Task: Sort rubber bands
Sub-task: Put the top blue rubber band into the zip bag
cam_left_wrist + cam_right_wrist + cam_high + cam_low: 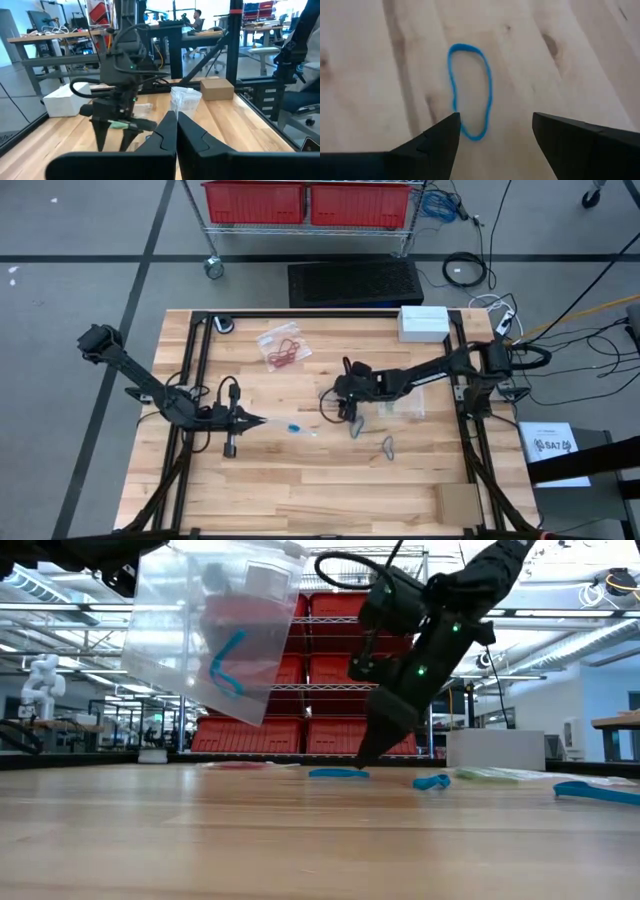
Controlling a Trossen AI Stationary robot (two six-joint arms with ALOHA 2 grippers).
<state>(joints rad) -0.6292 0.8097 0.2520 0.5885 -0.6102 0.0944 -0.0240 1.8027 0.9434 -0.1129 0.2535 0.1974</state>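
Note:
A blue rubber band (470, 90) lies flat on the wooden table (300, 480). My right gripper (495, 120) slants down over it, open, with one fingertip on either side of the band's near end; I cannot tell whether they touch it. In the low view the right gripper (368, 758) is just above the tabletop, beside a blue band (338, 773). My left gripper (258, 420) at the table's left is shut on a clear plastic bag (215, 630) with a blue band (225, 662) inside. My left gripper pinches an edge of the clear bag (186, 97) between its two shut fingers, which point level toward the table's right. The bag sticks out beyond the fingertips and hangs clear of the table, with the blue band lying loose inside.
A clear bag of red bands (283, 346) lies at the far middle, and a bag with green bands (402, 408) lies under the right arm. More loose bands (388, 446) (432, 781) (595, 790) lie on the table. A white box (423, 322) stands at the far right, a cardboard piece (459, 502) near right.

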